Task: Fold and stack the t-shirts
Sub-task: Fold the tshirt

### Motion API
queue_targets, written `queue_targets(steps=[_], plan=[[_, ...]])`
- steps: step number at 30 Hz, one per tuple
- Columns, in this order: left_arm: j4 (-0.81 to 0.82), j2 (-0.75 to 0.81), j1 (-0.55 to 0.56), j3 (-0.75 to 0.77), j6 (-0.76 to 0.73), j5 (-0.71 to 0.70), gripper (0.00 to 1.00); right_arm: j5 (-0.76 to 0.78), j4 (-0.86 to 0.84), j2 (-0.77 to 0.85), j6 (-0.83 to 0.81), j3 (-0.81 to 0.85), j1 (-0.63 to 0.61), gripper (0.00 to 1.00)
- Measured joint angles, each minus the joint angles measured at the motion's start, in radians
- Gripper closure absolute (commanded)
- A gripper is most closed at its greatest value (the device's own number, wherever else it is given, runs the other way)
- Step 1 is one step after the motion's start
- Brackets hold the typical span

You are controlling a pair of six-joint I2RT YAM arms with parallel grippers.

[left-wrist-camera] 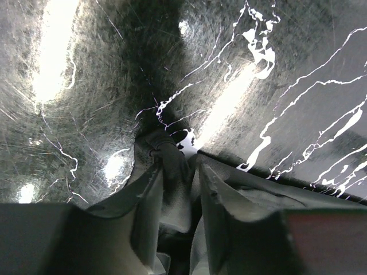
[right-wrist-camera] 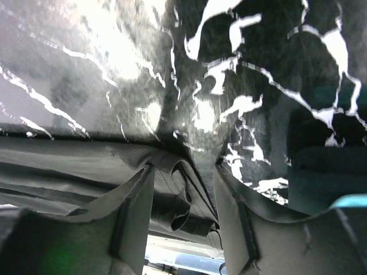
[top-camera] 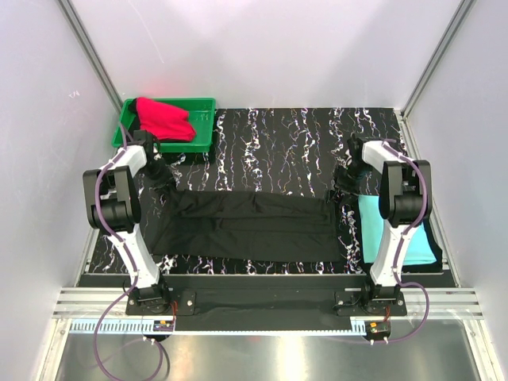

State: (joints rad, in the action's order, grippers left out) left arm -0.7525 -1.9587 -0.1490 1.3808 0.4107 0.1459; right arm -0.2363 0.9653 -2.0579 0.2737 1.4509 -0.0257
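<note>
with the soft black cloth t-shirt [top-camera: 250,226] lying flat in the middle of the marbled table, the left gripper [left-wrist-camera: 178,172] and right gripper [right-wrist-camera: 183,195] are each open around a far corner, so both should lift together and fold evenly

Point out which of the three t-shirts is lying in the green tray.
The red t-shirt: it is bunched in the green tray, while the black t-shirt and turquoise t-shirt lie on the table.
</note>
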Motion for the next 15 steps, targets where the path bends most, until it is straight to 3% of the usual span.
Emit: queue_targets(steps=[7, 15], plan=[[0.006, 0.019, 0.000, -0.017, 0.000, 0.001, 0.70, -0.022, -0.010, 0.082, 0.010, -0.049, 0.000, 0.48], [0.008, 0.028, 0.000, -0.025, -0.004, 0.000, 0.79, -0.047, -0.048, 0.061, 0.023, -0.049, 0.000, 0.54]])
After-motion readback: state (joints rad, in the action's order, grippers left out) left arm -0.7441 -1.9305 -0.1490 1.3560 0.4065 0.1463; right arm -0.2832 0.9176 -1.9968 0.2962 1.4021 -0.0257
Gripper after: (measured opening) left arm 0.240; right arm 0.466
